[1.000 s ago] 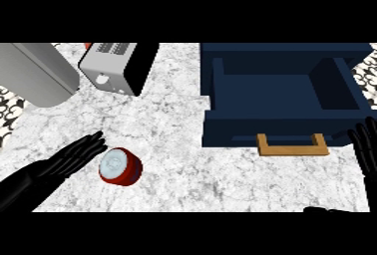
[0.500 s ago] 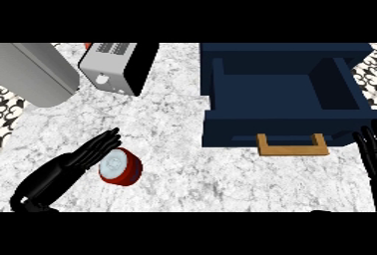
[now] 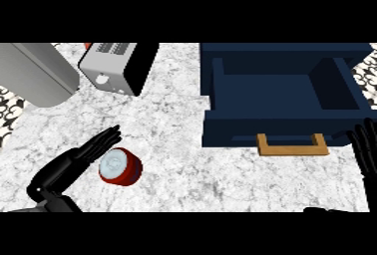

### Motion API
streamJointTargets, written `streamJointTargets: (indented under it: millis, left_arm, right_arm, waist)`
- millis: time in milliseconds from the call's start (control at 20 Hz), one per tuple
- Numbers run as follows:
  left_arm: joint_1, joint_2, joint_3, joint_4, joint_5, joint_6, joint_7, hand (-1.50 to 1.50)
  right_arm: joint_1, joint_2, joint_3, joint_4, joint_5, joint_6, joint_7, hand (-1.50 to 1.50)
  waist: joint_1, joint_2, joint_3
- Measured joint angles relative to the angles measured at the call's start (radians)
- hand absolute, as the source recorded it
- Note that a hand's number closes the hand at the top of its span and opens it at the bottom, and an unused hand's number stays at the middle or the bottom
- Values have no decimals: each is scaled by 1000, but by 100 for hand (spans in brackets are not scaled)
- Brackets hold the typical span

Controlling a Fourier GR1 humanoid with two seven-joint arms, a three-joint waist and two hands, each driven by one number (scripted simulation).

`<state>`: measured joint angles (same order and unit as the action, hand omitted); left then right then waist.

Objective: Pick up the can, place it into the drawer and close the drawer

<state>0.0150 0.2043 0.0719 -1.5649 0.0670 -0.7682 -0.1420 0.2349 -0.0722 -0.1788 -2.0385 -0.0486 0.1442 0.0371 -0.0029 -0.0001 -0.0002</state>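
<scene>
Red can [image 3: 120, 166] lies just right of left hand's [image 3: 70, 167] straight, empty fingers [image 3: 103, 142].

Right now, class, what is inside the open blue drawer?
The drawer shows only its bare blue floor and walls; nothing lies in it. The can sits on the counter beside the left hand. The front corners are shadowed.

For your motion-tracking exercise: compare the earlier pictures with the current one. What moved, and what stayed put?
The left hand has moved in from the left edge toward the red can, its straight fingers now alongside it; nothing is grasped yet. The can, the open blue drawer and the toaster stayed as they were; the right hand at the right edge shifted slightly.
</scene>
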Motion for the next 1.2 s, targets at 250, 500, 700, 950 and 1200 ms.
streamJointTargets:
  millis: [250, 500, 700, 950, 1200]
  left_arm:
    - [-38, 17, 25, 110, -68, 2, -96, -150]
    - [-73, 35, 23, 247, -159, 36, -215, -150]
    - [-98, 49, 19, 316, -192, 57, -256, -150]
    - [-133, 77, 10, 448, -239, 95, -341, -150]
    - [-174, 103, -3, 578, -277, 141, -422, -150]
  right_arm:
    - [34, 17, -3, 6, 10, 20, -41, -150]
    - [9, 15, -20, 11, 1, 24, -27, -150]
    - [6, 18, -28, 15, 2, 31, -31, -150]
    - [0, 18, -34, -1, 0, 35, -15, -150]
    - [7, 32, -22, -10, 18, 35, -19, -150]
  waist:
    - [-1, 0, 0]
    - [-1, 0, 0]
    - [-1, 0, 0]
    - [-3, 0, 0]
    - [-4, 1, 0]
